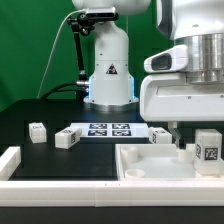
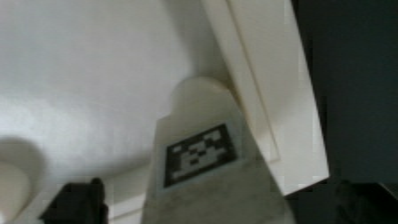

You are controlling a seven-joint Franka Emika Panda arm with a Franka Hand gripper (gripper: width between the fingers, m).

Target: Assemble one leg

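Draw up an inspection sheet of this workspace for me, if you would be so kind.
Surface: black table, with the marker board lying flat on it.
Job's things: leg upright between the gripper's fingers, against the white tray-like part; spare legs on the table.
Clutter: white rail at the front, purpose unclear.
Grippers: gripper open, gaps either side of the leg.
Cables: black cable beside the robot base.
Surroundings: green backdrop.

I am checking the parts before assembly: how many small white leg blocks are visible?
4. Two blocks lie at the exterior view's left, one by the marker board's right end, one at the tray on the right. The arm may hide more.
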